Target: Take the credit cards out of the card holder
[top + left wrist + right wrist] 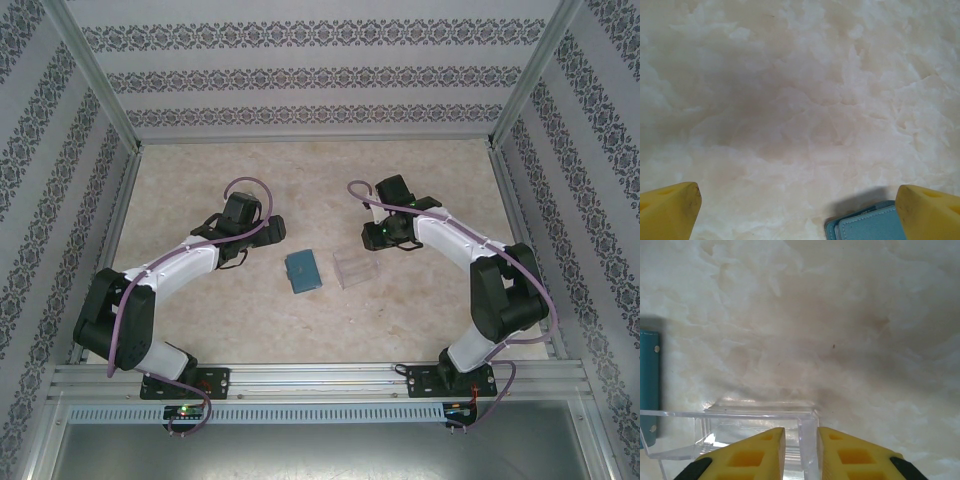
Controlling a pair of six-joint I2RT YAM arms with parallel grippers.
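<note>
Finding: the teal card holder (302,270) lies shut at the middle of the table (440,320). The credit cards are therefore judged to be inside it, with extraction not begun.

The clear plastic tray (355,268) sits just beside the holder at its 3 o'clock, apart from it and probably meant to receive the cards.

The left gripper (799,214) hovers at the holder's 10 o'clock with its jaws spread fully wide and nothing between them. The holder's corner shows just beside its right fingertip (927,210), which suggests an approach to pin or open the cover.

The right gripper (801,450) stands at the tray's 1 o'clock, jaws drawn narrow with nothing between them. It hovers higher than the tray's wall, likely to steady or shift the tray.
</note>
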